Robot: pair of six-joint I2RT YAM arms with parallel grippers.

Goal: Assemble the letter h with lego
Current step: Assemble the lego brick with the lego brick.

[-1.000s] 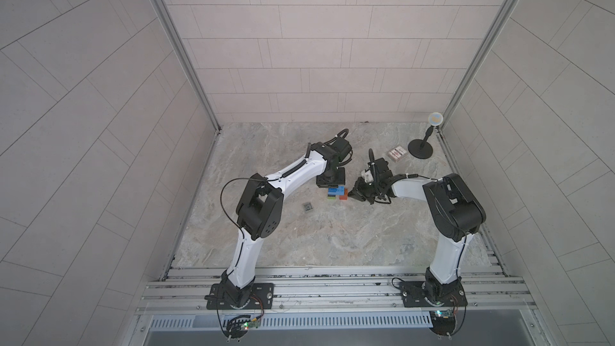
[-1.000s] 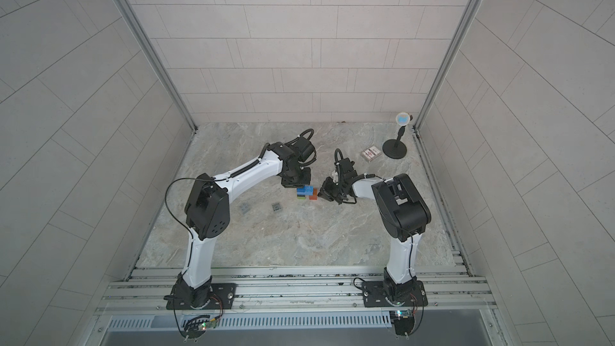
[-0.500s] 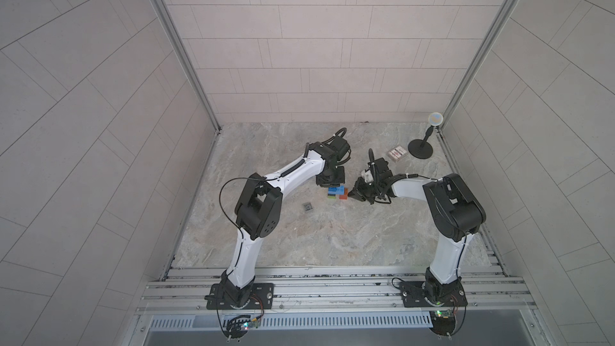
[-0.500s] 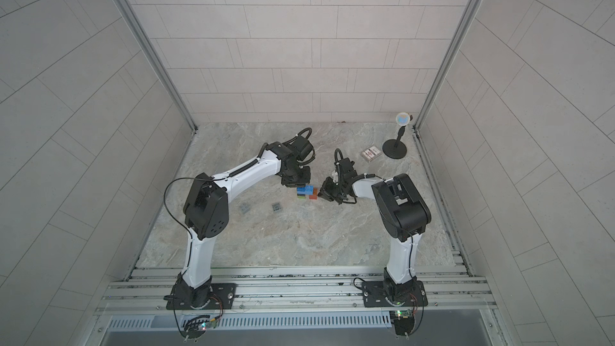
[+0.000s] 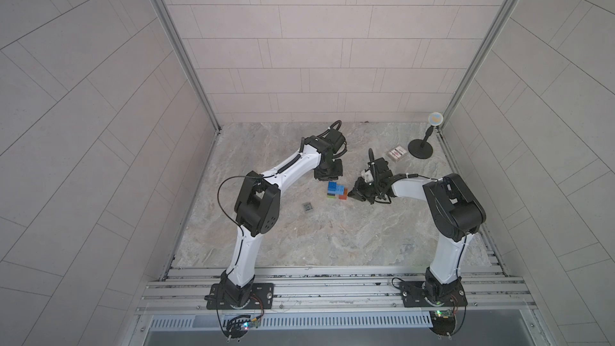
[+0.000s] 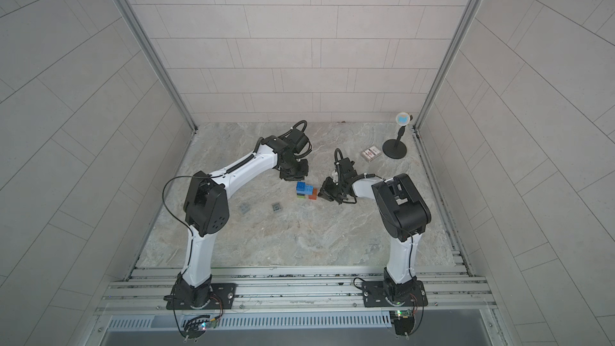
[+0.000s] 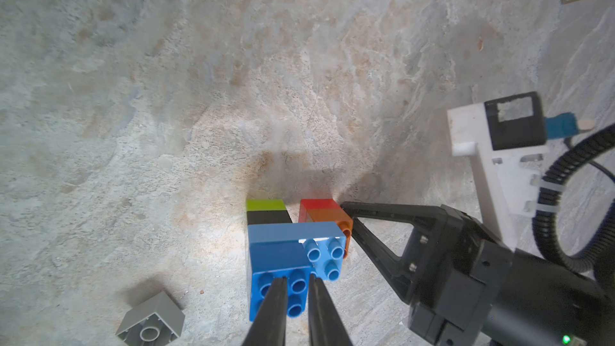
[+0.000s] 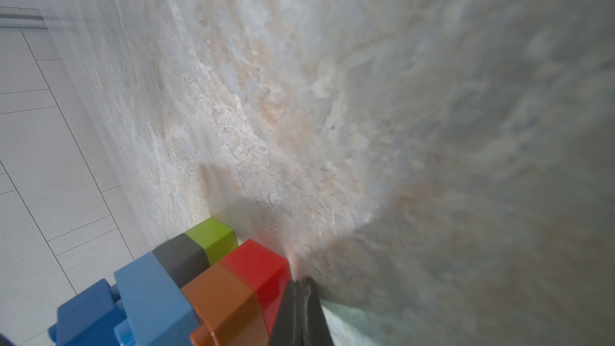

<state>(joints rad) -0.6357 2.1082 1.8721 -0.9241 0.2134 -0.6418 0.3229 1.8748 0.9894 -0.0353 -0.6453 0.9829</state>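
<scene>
Now: brick h [image 5: 336, 190] upright on the table [image 5: 332, 244]

Out in the middle, the h stands on its two feet. Its tall side goes lime brick [image 7: 265, 205], black brick [image 7: 266, 218], then the long light blue brick [image 7: 293, 231] that bridges across. The blue brick [image 7: 278, 261] sits on top, studs up. Its short side is the red brick [image 7: 315, 203] under the orange brick [image 7: 327, 217], capped by the other end of that bridge.

My left gripper [image 7: 298, 280] hangs over the blue brick with its jaws a narrow slot apart, holding nothing that I can see. Whether the tips touch the studs I cannot tell. My right gripper [image 8: 299, 283] is closed tight and empty, its tip down at the table just beside the red brick, seemingly touching it.

One grey brick [image 7: 151, 322] lies loose near the h. In a top view a second grey brick [image 6: 245, 208] lies farther off on my left side. A patterned box [image 5: 396, 153] and a small round stand [image 5: 420, 152] sit well apart by the far right corner.
</scene>
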